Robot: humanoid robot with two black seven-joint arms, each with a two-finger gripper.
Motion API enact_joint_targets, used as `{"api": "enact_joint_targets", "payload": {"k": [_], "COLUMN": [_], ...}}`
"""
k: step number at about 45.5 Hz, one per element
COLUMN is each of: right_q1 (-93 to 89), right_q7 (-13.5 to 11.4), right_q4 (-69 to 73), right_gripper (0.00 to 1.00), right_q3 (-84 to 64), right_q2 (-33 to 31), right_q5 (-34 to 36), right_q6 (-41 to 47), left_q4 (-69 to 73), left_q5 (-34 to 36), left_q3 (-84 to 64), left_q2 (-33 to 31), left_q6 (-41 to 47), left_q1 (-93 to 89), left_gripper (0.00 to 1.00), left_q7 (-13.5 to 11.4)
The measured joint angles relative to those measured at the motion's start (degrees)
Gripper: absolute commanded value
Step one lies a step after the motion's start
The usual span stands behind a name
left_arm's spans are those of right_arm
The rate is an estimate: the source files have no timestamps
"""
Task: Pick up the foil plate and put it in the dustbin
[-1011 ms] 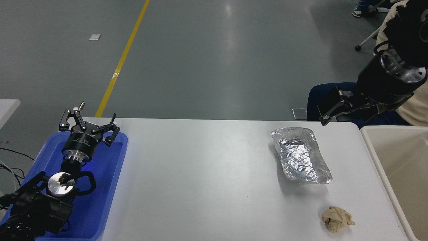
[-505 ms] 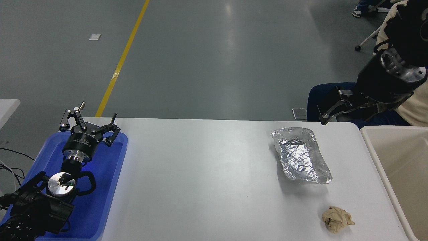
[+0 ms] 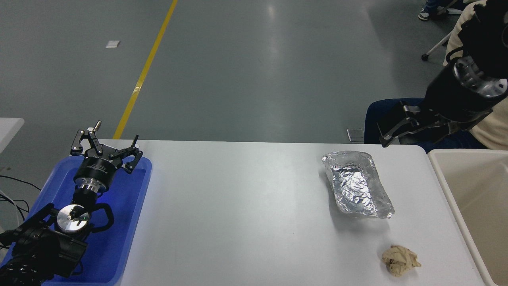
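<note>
The foil plate (image 3: 357, 184), a shiny crinkled oblong tray with raised rims, lies on the white table (image 3: 246, 206) at the right. The cream dustbin (image 3: 470, 186) stands against the table's right end, partly cut off by the picture's edge. My right gripper (image 3: 387, 133) hangs open above the table's far edge, just beyond the foil plate and up to its right, with nothing in it. My left gripper (image 3: 105, 143) is parked open over the blue tray at the lower left.
A blue plastic tray (image 3: 123, 222) sits at the table's left end under the left arm. A crumpled beige paper wad (image 3: 400, 259) lies near the front edge, below the foil plate. A seated person (image 3: 492, 127) is behind the right arm.
The right arm has crept very slightly upward. The foil plate, paper wad and left arm have not moved.
</note>
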Motion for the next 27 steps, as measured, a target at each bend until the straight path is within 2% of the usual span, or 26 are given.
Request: {"api": "enact_joint_targets", "payload": {"k": [20, 27], "right_q1": [-4.7, -9.2], "right_q7": [0.1, 0.0], "right_q4": [-1.4, -3.3], "right_gripper": [1.00, 1.00], "right_q3": [-1.4, -1.5], "right_q2": [-0.6, -2.6], "right_q5": [0.1, 0.1], "right_q6": [-0.4, -6.7], "left_q4": [0.0, 0.0], "left_q5": [-0.1, -0.1], "left_q3": [0.0, 0.0], "left_q2": [0.0, 0.0], "left_q6": [0.0, 0.1], "left_q1": [0.0, 0.0], "left_gripper": [1.00, 1.00], "left_q7": [-0.1, -0.1]}}
